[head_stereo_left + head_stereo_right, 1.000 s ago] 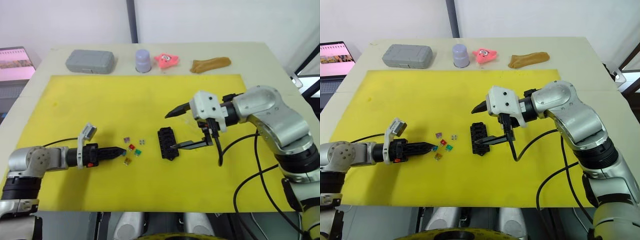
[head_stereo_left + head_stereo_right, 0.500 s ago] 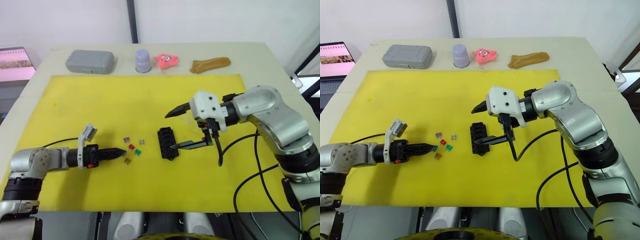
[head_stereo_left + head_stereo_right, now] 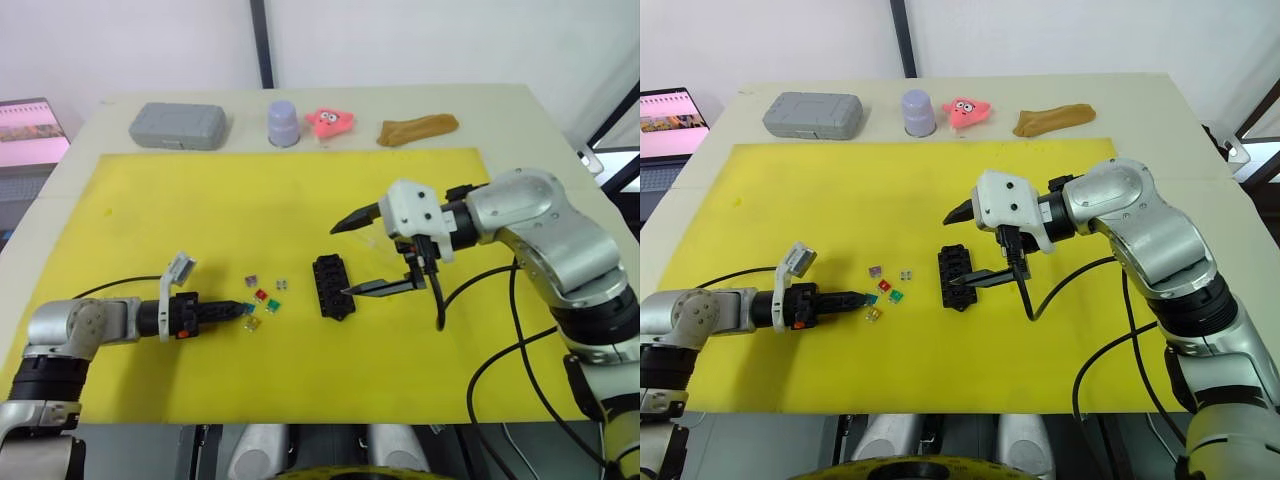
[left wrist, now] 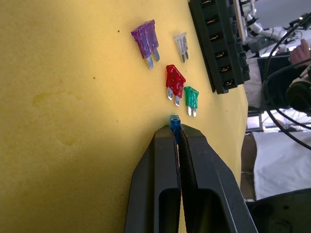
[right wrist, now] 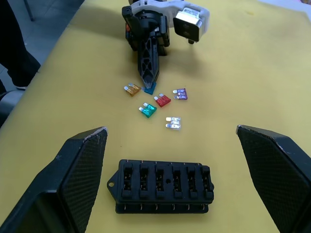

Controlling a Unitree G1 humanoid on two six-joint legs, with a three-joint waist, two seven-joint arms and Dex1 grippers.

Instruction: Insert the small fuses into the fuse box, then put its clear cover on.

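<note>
My left gripper (image 4: 177, 130) lies low over the yellow mat (image 3: 200, 210), shut on a small teal fuse (image 4: 174, 121) pinched at its tips. Just beyond it lie the other small fuses: purple (image 4: 146, 39), grey (image 4: 181, 44), red (image 4: 175, 81), green (image 4: 191, 97) and yellow (image 5: 132, 89). To their right lies the black fuse box (image 3: 333, 287) with its slots facing up. My right gripper (image 3: 340, 262) hangs open over the fuse box, one finger on each side of it and nothing in its grasp. The clear cover is faintly visible on the mat, right of the fuse box.
Along the table's far edge stand a grey case (image 3: 178, 125), a lilac cup (image 3: 284, 122), a pink toy (image 3: 333, 121) and a brown object (image 3: 418, 128). A laptop (image 3: 30, 125) sits off the table to the left. Black cables (image 3: 470, 290) hang under the right arm.
My left gripper has closed on the teal fuse after moving down slightly. The right arm and the fuse box have stayed put.
</note>
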